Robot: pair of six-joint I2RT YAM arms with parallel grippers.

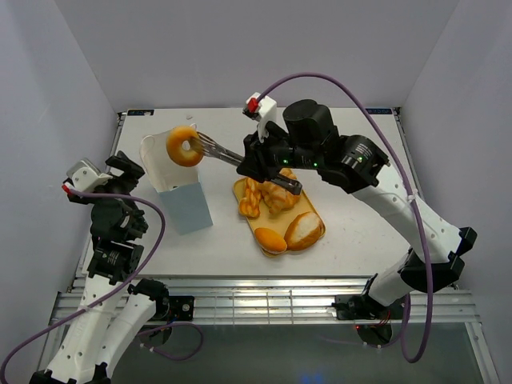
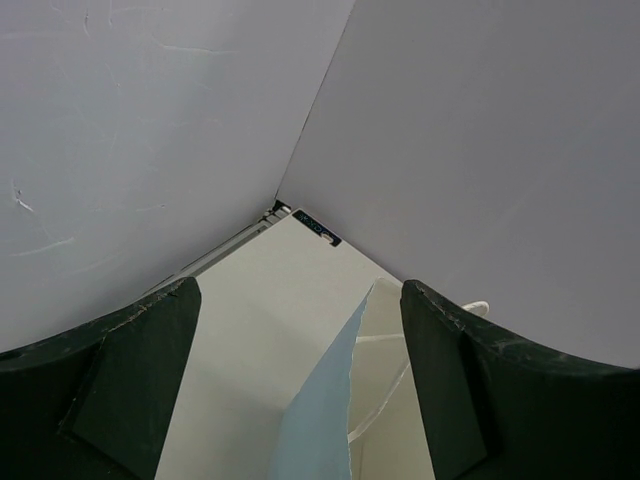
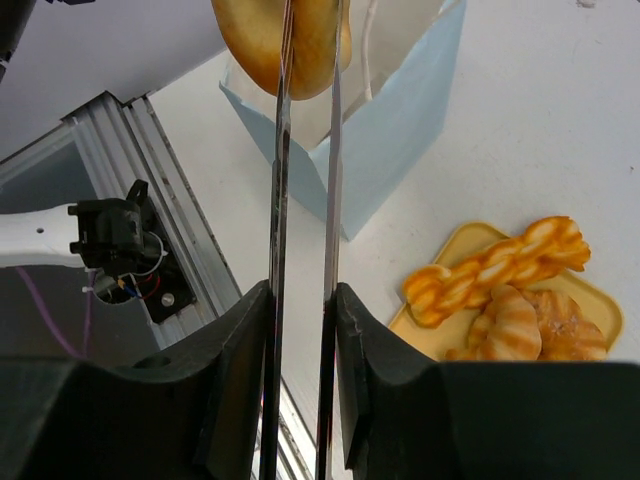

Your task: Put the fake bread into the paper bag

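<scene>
Transfer of one pastry in progress. The right gripper [image 3: 300,380] is clamped on a pair of metal tongs [image 1: 218,149], pressing their two blades close together, and the tips pinch the ring doughnut [image 1: 185,146] by its band. The doughnut hangs at the open mouth of the paper bag [image 1: 182,204], held above the rim and not yet released. The left gripper [image 1: 130,176] hangs just beside the bag's left side with its jaws wide apart and nothing between them; its wrist view looks along the bag's pale-blue edge and a white cord handle.

Progress, as judged: the step in hand is the drop of the doughnut. The bag's inside is not visible, so whether any piece is already in it cannot be told. On the yellow tray [image 1: 253,225], to the right of the bag, lie a braided twist [image 1: 250,198], croissants [image 1: 280,198] and two oval rolls [image 1: 288,234], so most of the work appears to be left.

The doughnut is glossy golden-orange, darker at its rim, with an open centre. The bag stands upright, boxy, white inside.
</scene>
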